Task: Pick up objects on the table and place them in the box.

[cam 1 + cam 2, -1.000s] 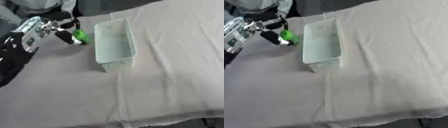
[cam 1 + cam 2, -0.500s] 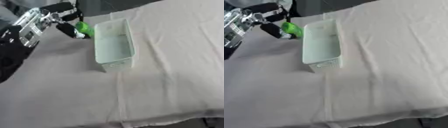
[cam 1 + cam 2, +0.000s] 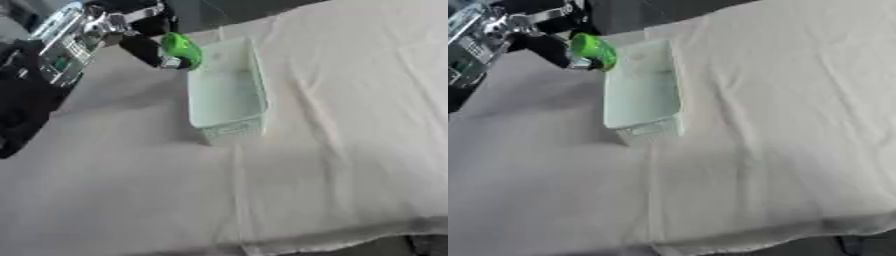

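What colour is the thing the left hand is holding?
Bright green object, in the left hand; clearest in the left eye view.

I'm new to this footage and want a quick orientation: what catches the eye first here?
The bright green object stands out most, held in the robot's left hand at the upper left, just over the far-left corner of the box. The pale mint box sits on the white cloth-covered table, and its inside looks empty.
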`<state>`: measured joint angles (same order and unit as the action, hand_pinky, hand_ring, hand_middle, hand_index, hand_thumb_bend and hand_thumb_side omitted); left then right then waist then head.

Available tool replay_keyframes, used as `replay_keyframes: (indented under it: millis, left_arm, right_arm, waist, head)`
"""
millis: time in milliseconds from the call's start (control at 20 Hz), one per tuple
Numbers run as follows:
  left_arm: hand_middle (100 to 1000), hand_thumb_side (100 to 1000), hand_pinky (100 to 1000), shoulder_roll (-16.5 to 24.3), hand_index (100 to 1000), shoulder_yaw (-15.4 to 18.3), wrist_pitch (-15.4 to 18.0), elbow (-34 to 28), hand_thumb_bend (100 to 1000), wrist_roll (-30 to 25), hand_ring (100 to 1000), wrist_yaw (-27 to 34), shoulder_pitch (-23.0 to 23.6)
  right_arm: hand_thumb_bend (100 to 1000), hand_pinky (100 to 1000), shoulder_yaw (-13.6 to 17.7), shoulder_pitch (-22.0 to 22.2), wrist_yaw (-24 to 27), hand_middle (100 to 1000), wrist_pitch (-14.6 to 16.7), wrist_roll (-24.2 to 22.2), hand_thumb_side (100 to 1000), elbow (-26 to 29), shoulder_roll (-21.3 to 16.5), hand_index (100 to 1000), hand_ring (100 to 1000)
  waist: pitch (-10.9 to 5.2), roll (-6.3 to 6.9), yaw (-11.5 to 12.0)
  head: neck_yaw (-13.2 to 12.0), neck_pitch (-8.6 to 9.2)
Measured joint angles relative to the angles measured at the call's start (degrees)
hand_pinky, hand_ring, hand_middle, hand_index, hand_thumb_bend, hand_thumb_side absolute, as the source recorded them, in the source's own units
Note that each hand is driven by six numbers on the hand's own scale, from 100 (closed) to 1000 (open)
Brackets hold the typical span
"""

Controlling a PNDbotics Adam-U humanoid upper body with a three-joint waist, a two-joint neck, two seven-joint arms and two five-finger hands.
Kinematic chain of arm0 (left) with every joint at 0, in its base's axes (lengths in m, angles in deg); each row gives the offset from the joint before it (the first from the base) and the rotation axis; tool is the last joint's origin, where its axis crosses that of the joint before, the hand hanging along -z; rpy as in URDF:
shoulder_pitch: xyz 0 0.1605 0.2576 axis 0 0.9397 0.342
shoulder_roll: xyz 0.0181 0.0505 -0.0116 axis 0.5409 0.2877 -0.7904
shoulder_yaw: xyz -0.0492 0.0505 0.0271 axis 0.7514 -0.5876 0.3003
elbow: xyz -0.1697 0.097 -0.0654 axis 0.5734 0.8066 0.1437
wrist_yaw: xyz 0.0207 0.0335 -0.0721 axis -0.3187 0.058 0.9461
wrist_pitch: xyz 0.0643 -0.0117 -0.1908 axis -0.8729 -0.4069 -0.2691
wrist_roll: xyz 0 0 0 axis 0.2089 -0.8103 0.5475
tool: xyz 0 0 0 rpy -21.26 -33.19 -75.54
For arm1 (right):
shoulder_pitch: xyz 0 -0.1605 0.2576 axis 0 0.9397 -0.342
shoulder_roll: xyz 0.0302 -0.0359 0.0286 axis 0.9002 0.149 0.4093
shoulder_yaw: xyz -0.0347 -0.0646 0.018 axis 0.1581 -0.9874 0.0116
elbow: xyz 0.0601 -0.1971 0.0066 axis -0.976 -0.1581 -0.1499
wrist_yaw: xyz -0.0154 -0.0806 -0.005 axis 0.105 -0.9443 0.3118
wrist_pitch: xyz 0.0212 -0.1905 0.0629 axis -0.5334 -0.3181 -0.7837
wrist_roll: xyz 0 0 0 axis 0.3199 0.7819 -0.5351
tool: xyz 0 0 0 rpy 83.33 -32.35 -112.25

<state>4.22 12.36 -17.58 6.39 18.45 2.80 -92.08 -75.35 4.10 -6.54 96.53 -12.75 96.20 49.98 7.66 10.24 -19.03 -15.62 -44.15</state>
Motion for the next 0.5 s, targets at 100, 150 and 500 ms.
replay_keyframes:
  millis: [100, 150, 500]
  left_arm:
    - [149, 492, 100, -0.09, 425, -0.79, 1.14, 0.21, 100, 0.71, 100, 0.03, -0.22]
    - [180, 504, 100, -0.14, 438, -1.10, 1.67, 0.37, 100, 1.17, 100, 0.00, -0.33]
    - [992, 802, 1000, -1.03, 1000, -2.69, 5.65, 1.30, 656, 2.88, 913, -2.01, -1.15]
  right_arm:
    - [100, 692, -0.01, -0.23, 0.23, 847, -0.14, -0.14, 560, 0.00, 0.00, 896, 786]
    - [100, 692, -0.01, -0.25, 0.30, 847, -0.16, -0.16, 560, 0.00, 0.00, 896, 786]
    - [100, 692, -0.11, -0.72, 0.83, 847, -0.43, -0.43, 561, 0.00, -0.01, 896, 786]
  waist:
    - [0.00, 0.13, -0.23]
    - [0.00, 0.20, -0.25]
    - [-0.04, 0.35, -0.43]
  head:
    - [0.00, 0.00]
    - [0.00, 0.00]
    - [0.00, 0.00]
